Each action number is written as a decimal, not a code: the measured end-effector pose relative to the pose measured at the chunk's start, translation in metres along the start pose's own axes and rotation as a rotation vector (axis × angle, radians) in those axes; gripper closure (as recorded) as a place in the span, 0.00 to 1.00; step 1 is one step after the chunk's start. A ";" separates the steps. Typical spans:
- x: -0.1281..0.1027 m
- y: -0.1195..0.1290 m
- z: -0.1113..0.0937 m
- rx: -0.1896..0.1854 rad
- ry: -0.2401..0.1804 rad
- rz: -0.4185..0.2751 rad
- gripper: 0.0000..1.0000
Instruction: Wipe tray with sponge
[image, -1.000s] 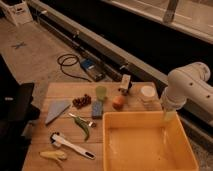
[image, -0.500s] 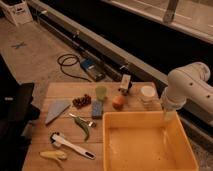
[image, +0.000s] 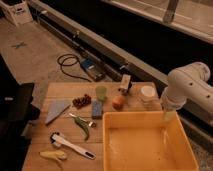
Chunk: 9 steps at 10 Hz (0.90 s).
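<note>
your white arm (image: 189, 85) reaches down on the right. its gripper (image: 169, 116) hangs at the 1 o'clock corner of the yellow tray (image: 145, 150), just over the far rim, spread wide and holding nothing. the blue-grey sponge (image: 97, 108) lies on the wooden table (image: 65, 91), at 10 o'clock from the tray, just below the green cup (image: 101, 92).

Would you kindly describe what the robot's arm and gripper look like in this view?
The arm is glossy white, built of thick rounded segments with a bulbous joint; no cables show on it, just small dark dots. The gripper is a pale, narrow piece below the arm, hanging at the far right corner of the yellow tray.
</note>
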<state>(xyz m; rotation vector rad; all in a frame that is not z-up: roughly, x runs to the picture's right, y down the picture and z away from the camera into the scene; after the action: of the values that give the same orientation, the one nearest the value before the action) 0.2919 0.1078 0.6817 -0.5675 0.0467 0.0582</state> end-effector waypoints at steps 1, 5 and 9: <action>0.000 0.000 0.000 0.000 0.000 0.000 0.35; -0.009 -0.010 -0.003 0.057 0.027 -0.043 0.35; -0.085 -0.022 -0.013 0.121 0.013 -0.222 0.35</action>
<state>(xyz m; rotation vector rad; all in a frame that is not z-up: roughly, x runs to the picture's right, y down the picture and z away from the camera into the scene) 0.2082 0.0789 0.6876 -0.4490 -0.0002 -0.1632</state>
